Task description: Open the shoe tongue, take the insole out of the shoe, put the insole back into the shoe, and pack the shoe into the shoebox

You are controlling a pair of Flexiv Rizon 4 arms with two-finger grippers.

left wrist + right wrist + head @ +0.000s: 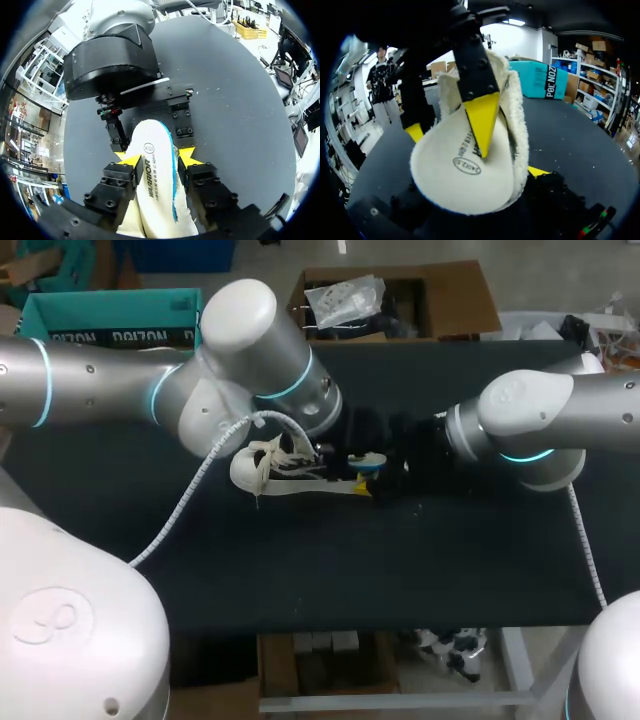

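Because the left pincer [159,158] is closing on only the insole [155,200], the shoe [270,475], mid-frame, may drag along; right pincer [385,475]: cannot tell.

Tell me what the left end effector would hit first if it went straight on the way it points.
Probably the right end effector: it faces the left end effector close ahead, at the far end of the insole between the left one's fingers. How wide the gap is, I can't tell.
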